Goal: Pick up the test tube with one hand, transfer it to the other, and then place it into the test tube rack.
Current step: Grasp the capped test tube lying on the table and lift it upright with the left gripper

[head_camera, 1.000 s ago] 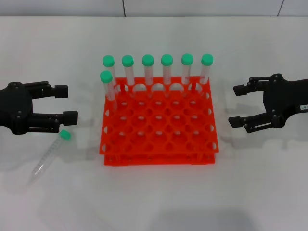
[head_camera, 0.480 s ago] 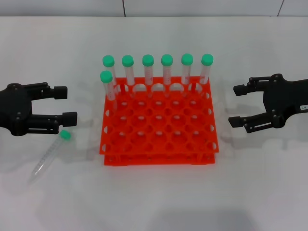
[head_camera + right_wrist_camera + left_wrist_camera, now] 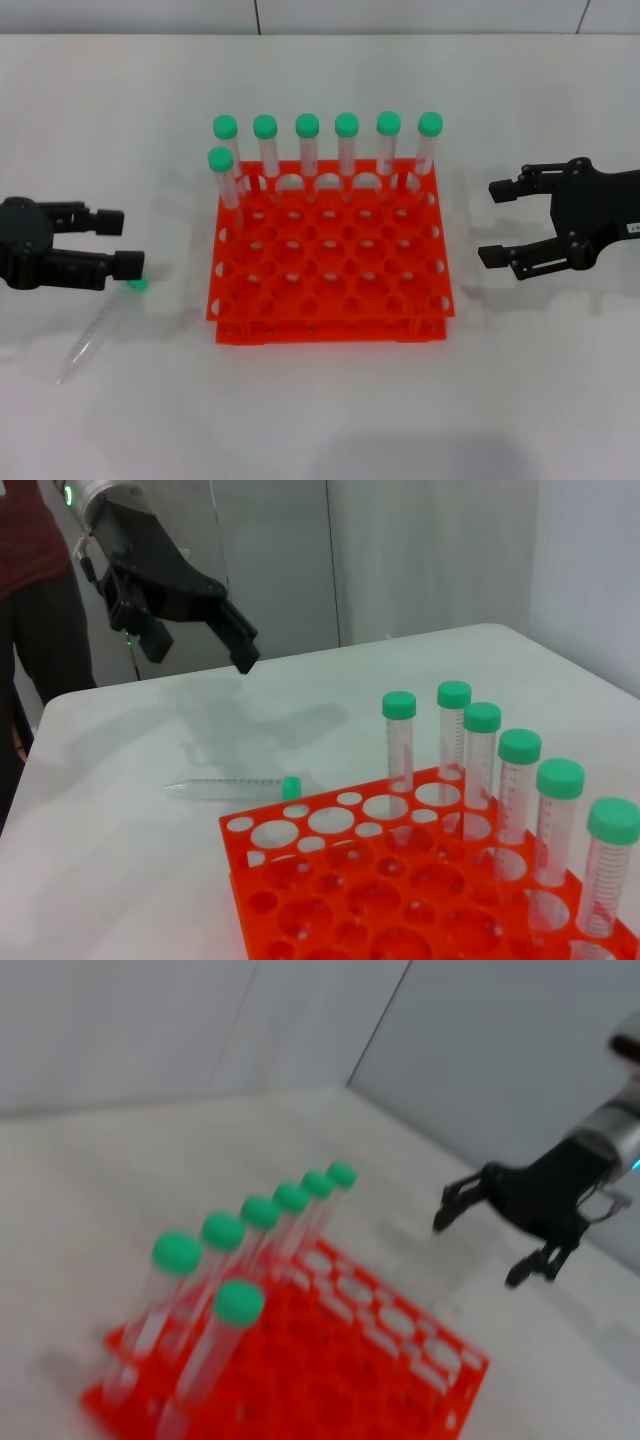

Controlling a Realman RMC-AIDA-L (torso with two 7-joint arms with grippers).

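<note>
Nearest the robot in the head view, the test tube (image 3: 100, 328) lies flat on the white desk (image 3: 320, 410), at about 8 o'clock from the test tube rack (image 3: 330, 262) and just beside its left edge without touching it. Its tapered tip points toward the near left, and its green cap (image 3: 137, 284) points toward the rack. In the right wrist view the tube (image 3: 232, 788) rests on its side on the desk just off the rack's corner (image 3: 240, 830).

Directly over the cap end hangs the left hand (image 3: 122, 242), its two black fingers spread wide; the lower finger (image 3: 126, 264) sits right above the cap in the head view, but whether it touches the cap cannot be told. The right wrist view shows this hand (image 3: 238, 645) raised above the desk, fingers apart, gripping nothing.

At 3 o'clock from the rack, well apart from it, the right hand (image 3: 492, 222) hovers with its fingers spread wide and nothing between them; a small white label (image 3: 632, 227) shows on its body.

The orange-red rack stands mid-desk. Along its far row six green-capped tubes (image 3: 347, 145) stand upright, and a seventh tube (image 3: 224, 176) stands one row nearer at the left corner, at about 10 o'clock
</note>
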